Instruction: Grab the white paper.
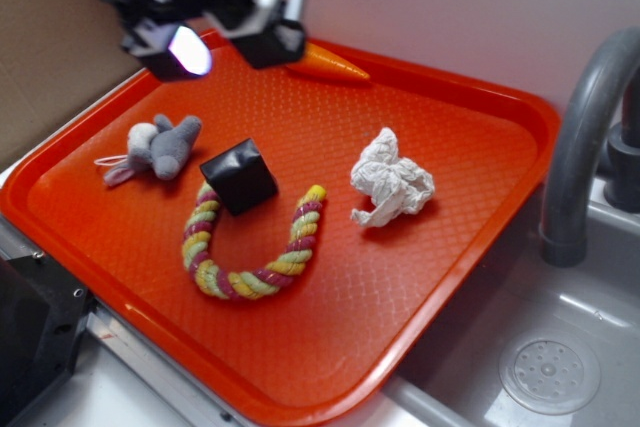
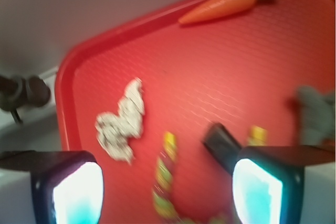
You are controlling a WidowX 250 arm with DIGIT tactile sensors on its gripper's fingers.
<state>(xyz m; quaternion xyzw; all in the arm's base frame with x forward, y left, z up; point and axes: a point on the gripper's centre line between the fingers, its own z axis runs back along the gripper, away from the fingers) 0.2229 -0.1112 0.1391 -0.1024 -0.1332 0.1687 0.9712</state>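
Jaws agape above white paper (image 2: pixel 122 121)

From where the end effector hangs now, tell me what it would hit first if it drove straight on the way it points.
Probably bare tray. In the wrist view the open end effector aims between the white paper and the black cube, near one rope toy end. Depth is unclear, so the rope could be touched first.

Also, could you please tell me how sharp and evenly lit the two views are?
Exterior: the crumpled white paper wad and red plastic tray are sharp, while the end effector is blurred with one pad glaring. Wrist: the whole frame is smeared; the pads are blown out bluish-white.
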